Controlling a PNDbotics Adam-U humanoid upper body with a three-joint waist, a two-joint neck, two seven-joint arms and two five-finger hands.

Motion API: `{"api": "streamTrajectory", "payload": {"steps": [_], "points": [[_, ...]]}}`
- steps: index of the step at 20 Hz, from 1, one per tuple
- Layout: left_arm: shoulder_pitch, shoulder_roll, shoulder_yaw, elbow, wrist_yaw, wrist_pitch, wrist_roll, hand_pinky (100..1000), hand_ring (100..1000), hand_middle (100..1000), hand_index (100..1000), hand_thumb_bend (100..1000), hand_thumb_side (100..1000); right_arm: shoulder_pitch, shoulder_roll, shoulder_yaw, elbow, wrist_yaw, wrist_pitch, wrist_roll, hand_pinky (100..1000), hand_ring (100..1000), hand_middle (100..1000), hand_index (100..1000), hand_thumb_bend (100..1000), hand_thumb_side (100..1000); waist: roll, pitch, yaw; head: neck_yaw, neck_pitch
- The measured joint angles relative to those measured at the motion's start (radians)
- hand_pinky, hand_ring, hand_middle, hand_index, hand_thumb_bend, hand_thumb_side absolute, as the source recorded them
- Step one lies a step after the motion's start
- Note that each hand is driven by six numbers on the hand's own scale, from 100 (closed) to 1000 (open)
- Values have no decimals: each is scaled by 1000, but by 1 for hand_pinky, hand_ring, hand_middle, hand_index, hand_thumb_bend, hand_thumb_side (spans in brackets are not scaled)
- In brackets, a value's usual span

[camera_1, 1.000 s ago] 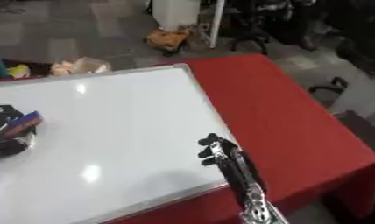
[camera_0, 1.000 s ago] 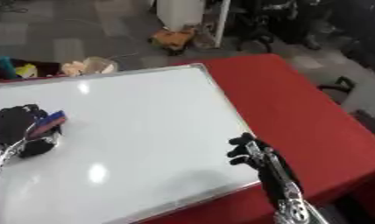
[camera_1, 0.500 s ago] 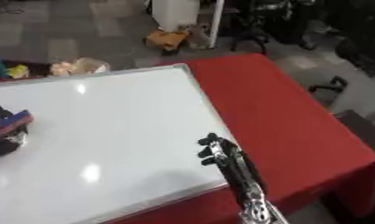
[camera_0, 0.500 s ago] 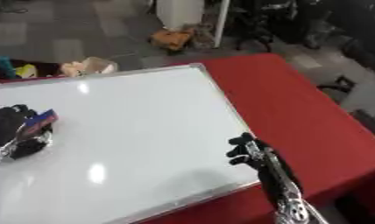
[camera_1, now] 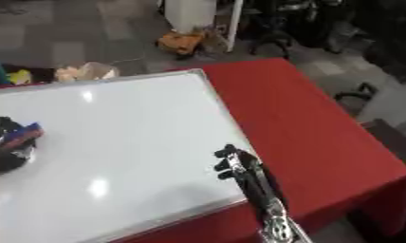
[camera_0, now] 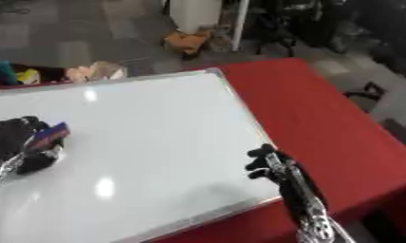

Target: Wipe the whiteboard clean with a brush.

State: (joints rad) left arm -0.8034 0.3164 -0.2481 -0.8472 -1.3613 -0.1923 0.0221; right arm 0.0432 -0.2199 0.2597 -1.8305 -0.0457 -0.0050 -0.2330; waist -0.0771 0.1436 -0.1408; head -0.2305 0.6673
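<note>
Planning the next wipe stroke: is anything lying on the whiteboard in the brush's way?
Nothing visible. The left hand holds the brush at the whiteboard's left side; the surface toward the right hand near its lower right edge looks bare.

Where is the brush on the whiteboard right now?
The brush is at the left edge of the whiteboard in the left eye view, held in the left hand, far from the right hand at the board's lower right corner.

Whiteboard (camera_0: 148, 142) showing plain white, silver frame. Table (camera_0: 322, 118) showing solid red. Brush (camera_0: 50, 135) showing blue with a red edge. Left hand (camera_0: 20, 142) and right hand (camera_0: 277, 168) showing black.
</note>
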Motion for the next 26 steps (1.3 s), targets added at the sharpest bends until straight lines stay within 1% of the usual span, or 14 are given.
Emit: {"api": "streamTrajectory", "payload": {"steps": [5,8,9,10,12,13,14,17,18,23,26], "points": [[28,-17,-92,-108,69,-77,-72,582,622,617,775,100,843,-4,0,0,0,0,0,1,606,639,482,688,100,872,0,1,-1,0,0],[42,-17,-118,-156,116,-123,-118,583,622,618,780,103,860,-5,0,0,0,0,0,2,606,639,482,688,100,872,1,1,-1,0,0],[48,-17,-122,-169,133,-134,-130,585,624,620,783,128,868,-5,0,0,0,0,0,2,606,639,482,688,100,872,2,1,-1,0,0],[54,-17,-126,-183,150,-141,-144,586,624,621,784,133,871,-5,0,0,0,0,0,2,606,639,482,688,100,872,2,1,-1,0,0],[69,-13,-134,-214,186,-148,-171,587,624,621,788,164,878,-7,0,0,0,0,0,2,606,639,482,688,100,872,6,1,-1,0,-1],[76,-9,-138,-231,203,-148,-182,589,625,623,790,194,885,-8,0,0,0,0,0,2,606,639,482,688,100,872,7,1,-1,0,-1],[84,-5,-143,-249,219,-148,-195,593,628,627,795,275,902,-8,-1,0,0,-1,0,2,606,639,482,688,100,872,8,1,-1,0,-1],[107,7,-157,-306,268,-145,-234,593,628,627,795,275,902,-8,-2,0,1,-1,0,2,606,639,482,688,100,872,8,0,0,0,-2],[112,11,-162,-322,283,-143,-249,601,626,635,815,436,964,-8,-3,0,1,-1,0,2,606,639,482,688,100,872,9,0,1,0,-2],[164,20,-180,-419,358,-154,-303,591,611,622,832,450,1000,-7,-5,0,2,-1,-1,2,606,639,482,688,100,871,11,-2,5,-1,-6],[195,30,-180,-485,402,-143,-343,587,603,616,840,437,1000,-7,-5,0,3,-1,-1,1,606,639,482,688,100,871,11,-3,6,-1,-9]]}}
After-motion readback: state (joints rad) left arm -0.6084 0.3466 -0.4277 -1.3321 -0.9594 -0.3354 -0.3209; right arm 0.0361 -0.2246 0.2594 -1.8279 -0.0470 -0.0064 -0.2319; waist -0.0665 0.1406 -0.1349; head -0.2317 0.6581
